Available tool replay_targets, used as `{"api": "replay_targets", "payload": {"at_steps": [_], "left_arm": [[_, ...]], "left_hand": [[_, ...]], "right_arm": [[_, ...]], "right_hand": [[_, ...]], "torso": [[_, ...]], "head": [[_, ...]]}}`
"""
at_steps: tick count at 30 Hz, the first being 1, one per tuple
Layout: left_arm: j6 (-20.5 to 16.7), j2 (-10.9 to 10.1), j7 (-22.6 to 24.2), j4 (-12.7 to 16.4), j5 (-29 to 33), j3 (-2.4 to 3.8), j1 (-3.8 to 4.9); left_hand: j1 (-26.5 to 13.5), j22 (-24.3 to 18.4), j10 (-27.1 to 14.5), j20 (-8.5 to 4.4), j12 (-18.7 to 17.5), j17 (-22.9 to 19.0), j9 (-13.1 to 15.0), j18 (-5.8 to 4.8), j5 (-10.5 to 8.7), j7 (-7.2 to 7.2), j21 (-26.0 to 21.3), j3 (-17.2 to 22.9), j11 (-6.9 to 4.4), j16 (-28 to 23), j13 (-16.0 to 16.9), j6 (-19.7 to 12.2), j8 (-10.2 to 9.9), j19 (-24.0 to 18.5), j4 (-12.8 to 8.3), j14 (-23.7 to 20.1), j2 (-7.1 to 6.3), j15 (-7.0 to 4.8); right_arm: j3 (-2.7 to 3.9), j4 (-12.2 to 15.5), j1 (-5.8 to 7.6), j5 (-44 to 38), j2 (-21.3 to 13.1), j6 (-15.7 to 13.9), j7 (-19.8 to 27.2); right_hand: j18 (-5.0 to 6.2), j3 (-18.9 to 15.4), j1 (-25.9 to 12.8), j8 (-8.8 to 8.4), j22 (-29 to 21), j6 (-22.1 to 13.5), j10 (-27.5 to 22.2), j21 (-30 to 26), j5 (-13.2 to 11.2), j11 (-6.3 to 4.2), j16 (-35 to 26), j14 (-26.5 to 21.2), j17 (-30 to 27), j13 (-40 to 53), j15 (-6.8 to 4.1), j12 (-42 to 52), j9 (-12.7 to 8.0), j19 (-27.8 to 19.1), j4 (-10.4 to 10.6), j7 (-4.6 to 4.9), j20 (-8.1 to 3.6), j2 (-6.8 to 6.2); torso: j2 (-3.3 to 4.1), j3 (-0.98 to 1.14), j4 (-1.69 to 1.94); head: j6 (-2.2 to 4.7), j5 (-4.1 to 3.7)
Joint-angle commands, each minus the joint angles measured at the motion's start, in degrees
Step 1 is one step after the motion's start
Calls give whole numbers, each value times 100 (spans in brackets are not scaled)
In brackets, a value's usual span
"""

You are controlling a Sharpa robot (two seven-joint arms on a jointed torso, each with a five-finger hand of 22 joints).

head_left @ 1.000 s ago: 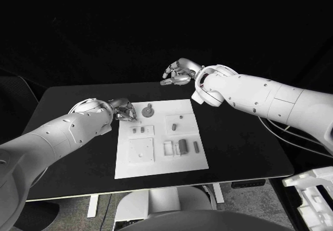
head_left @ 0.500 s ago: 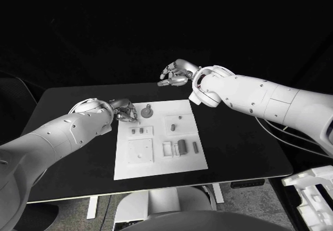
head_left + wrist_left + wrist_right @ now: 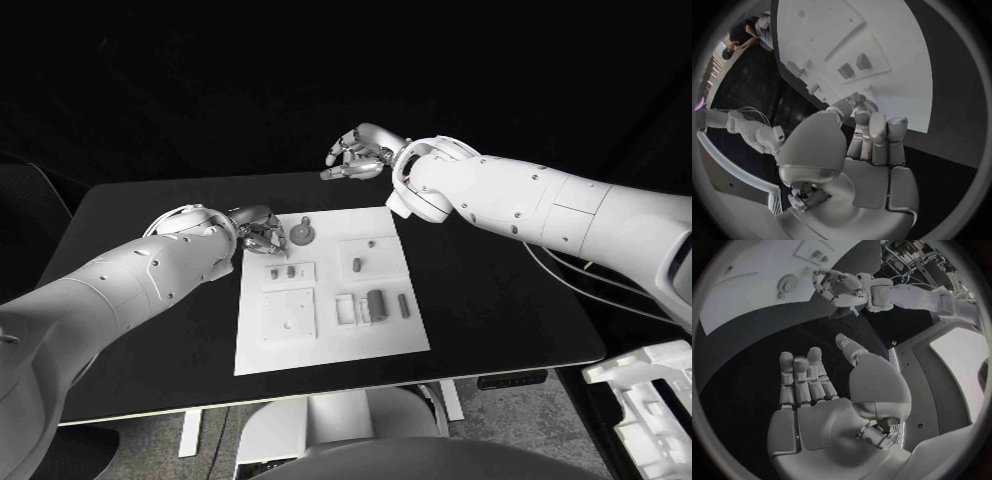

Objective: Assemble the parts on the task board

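- The flat white rectangular task board (image 3: 329, 330) lay in the middle of the black table (image 3: 490, 300), its long side running from near to far.
- Small grey parts sat on the board: a round disc-shaped piece with a short stem (image 3: 304, 232) at the far left corner, two little upright pegs (image 3: 284, 271) just nearer than it, an oblong piece (image 3: 358, 264) in a raised square towards the far right, and a dark bar (image 3: 378, 301) with a slimmer bar (image 3: 404, 305) beside it on the near right.
- A raised white square plate (image 3: 290, 313) with small holes occupied the board's near left.
- The silver many-fingered left hand (image 3: 257, 233) hovered at the board's far left corner, just left of the disc-shaped piece; in the left wrist view (image 3: 870, 135) its fingers were curled close together with the thumb drawn in beside them, and I could not tell whether anything was pinched between them.
- The silver right hand (image 3: 358, 155) was raised beyond the board's far edge, well apart from the parts; the right wrist view (image 3: 811, 382) showed its fingers partly bent and close together, with nothing in the palm.
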Motion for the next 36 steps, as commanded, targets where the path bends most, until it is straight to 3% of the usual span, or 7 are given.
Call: {"api": "replay_targets", "payload": {"at_steps": [1,18,29,36], "left_arm": [[13,27,50,-8,-20,1,4],[93,92,48,-99,-33,2,-35],[100,107,43,-142,-4,3,-38],[68,140,57,-205,20,4,-71]], "left_hand": [[22,9,-13,-42,6,-6,11,167,38,140,332,35,-32,12,-7,173,15,-3,-7,-35,24,-13],[28,9,-14,-41,3,-8,12,166,37,147,331,47,-32,11,-9,180,16,-5,-2,-38,31,-12],[31,9,-15,-41,2,-10,12,165,37,151,331,54,-31,11,-11,184,16,-6,2,-40,36,-12],[32,9,-15,-40,1,-11,13,165,37,154,331,57,-31,11,-12,185,15,-7,4,-41,37,-12]], "right_arm": [[3,5,-1,-16,9,50,46],[3,52,-1,-16,-7,40,37],[3,72,0,-16,-11,27,32],[3,91,0,-16,-9,17,22]], "right_hand": [[-32,-43,-17,14,-7,10,26,10,-15,-2,25,36,-8,-10,-19,25,7,18,5,14,-10,-31],[-32,-44,-20,13,-8,9,26,10,-14,-2,25,36,-9,-11,-19,25,7,18,7,14,-10,-31],[-32,-44,-20,13,-8,9,26,10,-14,-2,25,36,-9,-11,-19,25,7,18,7,14,-10,-31],[-32,-44,-20,13,-8,9,26,9,-14,-2,25,36,-9,-11,-19,25,7,18,7,14,-10,-31]], "torso": [[0,-2,10],[6,-15,6],[-2,-19,22],[5,-19,17]], "head": [[-4,-22],[-26,-73],[-55,-119],[-41,-132]]}}
